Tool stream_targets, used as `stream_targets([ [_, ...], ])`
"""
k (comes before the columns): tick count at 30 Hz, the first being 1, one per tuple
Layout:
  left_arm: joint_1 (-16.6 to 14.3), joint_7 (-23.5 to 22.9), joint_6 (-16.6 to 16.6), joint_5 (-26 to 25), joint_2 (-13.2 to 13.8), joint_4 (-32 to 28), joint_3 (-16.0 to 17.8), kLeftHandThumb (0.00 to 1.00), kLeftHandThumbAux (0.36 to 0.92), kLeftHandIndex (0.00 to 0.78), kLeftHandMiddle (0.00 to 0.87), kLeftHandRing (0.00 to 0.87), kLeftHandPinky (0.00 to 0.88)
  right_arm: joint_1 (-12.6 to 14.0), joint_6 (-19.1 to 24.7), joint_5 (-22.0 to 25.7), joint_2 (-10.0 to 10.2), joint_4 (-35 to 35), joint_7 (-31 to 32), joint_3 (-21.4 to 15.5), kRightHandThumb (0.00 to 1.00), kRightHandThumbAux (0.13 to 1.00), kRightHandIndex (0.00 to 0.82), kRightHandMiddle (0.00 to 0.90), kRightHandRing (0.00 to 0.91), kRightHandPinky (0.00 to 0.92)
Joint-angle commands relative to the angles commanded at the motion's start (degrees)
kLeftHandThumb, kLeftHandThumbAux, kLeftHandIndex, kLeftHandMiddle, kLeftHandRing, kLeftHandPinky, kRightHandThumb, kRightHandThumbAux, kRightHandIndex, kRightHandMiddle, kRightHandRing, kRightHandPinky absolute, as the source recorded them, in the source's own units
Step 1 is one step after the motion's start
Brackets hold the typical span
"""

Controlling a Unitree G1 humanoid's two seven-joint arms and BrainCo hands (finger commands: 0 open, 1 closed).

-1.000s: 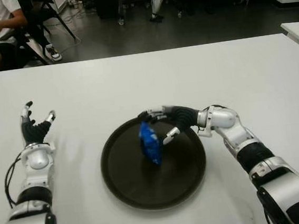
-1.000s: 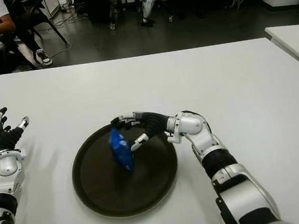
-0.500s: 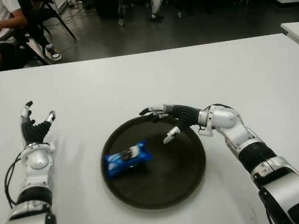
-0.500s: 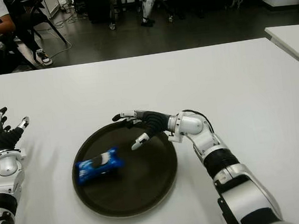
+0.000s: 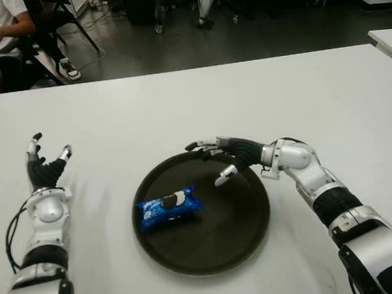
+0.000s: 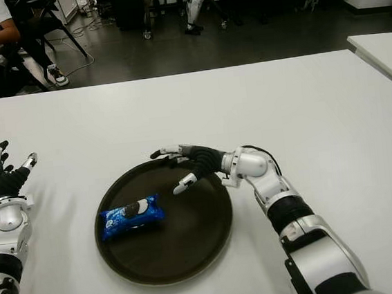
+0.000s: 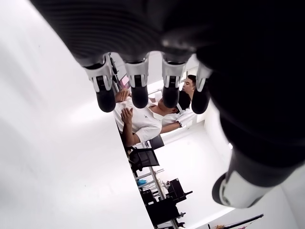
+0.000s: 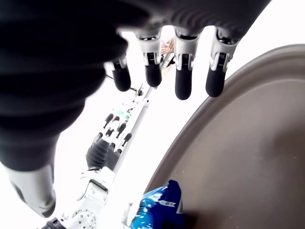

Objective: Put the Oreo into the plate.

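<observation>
The Oreo pack (image 5: 167, 207) lies flat in the dark plate (image 5: 250, 235), apart from the right hand (image 5: 219, 160), whose spread, empty fingers hover over the plate's far rim. The left hand (image 5: 45, 168) shows over the white worktop (image 5: 179, 114), well away, fingers splayed and holding nothing.

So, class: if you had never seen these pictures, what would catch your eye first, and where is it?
The bright blue Oreo pack stands out, lying flat on the left part of the dark round plate at the middle of the white table. The right hand hovers open over the plate's far rim; the left hand shows open at the far left.
</observation>
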Motion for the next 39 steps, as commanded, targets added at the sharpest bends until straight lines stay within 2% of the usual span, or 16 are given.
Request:
stream_targets([
  [6, 0.0, 0.2, -0.1, 0.2, 0.0, 0.1, -0.2, 0.0, 0.711, 0.0, 0.0, 0.0, 0.0, -1.4, -0.6, -0.1, -1.3, 1.5, 0.9, -1.0, 0.0, 0.658, 0.096, 0.08, 0.097, 0.139],
  [12, 0.1, 1.5, -0.2, 1.3, 0.2, -0.2, -0.8, 0.0, 0.705, 0.0, 0.0, 0.0, 0.0, -1.7, -2.3, -2.0, -2.4, 2.1, -2.8, -1.2, 0.0, 0.67, 0.089, 0.076, 0.084, 0.108],
  [18, 0.2, 0.4, -0.4, 0.3, -0.1, -0.4, -0.3, 0.0, 0.701, 0.0, 0.0, 0.0, 0.0, -0.9, -4.6, -1.8, -2.1, 2.0, -11.1, -3.8, 0.0, 0.661, 0.099, 0.077, 0.08, 0.09],
  [19, 0.2, 0.2, -0.4, 0.2, -0.2, -0.4, -0.2, 0.0, 0.705, 0.0, 0.0, 0.0, 0.0, -0.7, -4.3, -2.1, -1.8, 1.9, -13.4, -4.3, 0.0, 0.645, 0.063, 0.049, 0.051, 0.06],
  [25, -0.1, 0.1, -0.3, 0.1, -0.1, -0.1, 0.0, 0.0, 0.713, 0.003, 0.0, 0.0, 0.0, -0.3, 0.1, -6.7, 0.7, 4.2, -38.4, -7.4, 0.0, 0.585, 0.015, 0.007, 0.01, 0.017],
  [30, -0.2, -0.1, -0.5, 0.0, 0.1, 0.2, 0.0, 0.0, 0.72, 0.003, 0.0, 0.0, 0.0, -1.2, -0.9, -5.4, 4.5, 7.1, -54.8, -11.7, 0.0, 0.585, 0.002, 0.001, 0.001, 0.003],
  [32, -0.2, -0.3, -0.6, 0.0, 0.2, 0.3, 0.0, 0.0, 0.723, 0.001, 0.0, 0.0, 0.0, -1.7, -2.0, -4.3, 5.4, 7.8, -59.2, -13.5, 0.0, 0.597, 0.001, 0.0, 0.0, 0.001],
  [35, -0.1, -0.4, -0.7, 0.0, 0.1, 0.4, 0.0, 0.0, 0.714, 0.0, 0.0, 0.0, 0.0, -2.1, -2.9, -4.1, 5.6, 8.7, -61.6, -14.1, 0.0, 0.623, 0.0, 0.0, 0.0, 0.0],
  [37, -0.1, -0.4, -0.8, -0.1, 0.1, 0.4, 0.1, 0.0, 0.708, 0.0, 0.0, 0.0, 0.0, -2.4, -2.7, -3.4, 4.2, 10.6, -63.1, -15.5, 0.0, 0.646, 0.0, 0.0, 0.0, 0.0],
  [39, -0.2, -0.4, -0.8, -0.1, 0.2, 0.4, 0.1, 0.0, 0.705, 0.0, 0.0, 0.0, 0.0, -2.7, -2.8, -3.2, 3.7, 11.8, -64.1, -16.1, 0.0, 0.662, 0.0, 0.0, 0.0, 0.0],
])
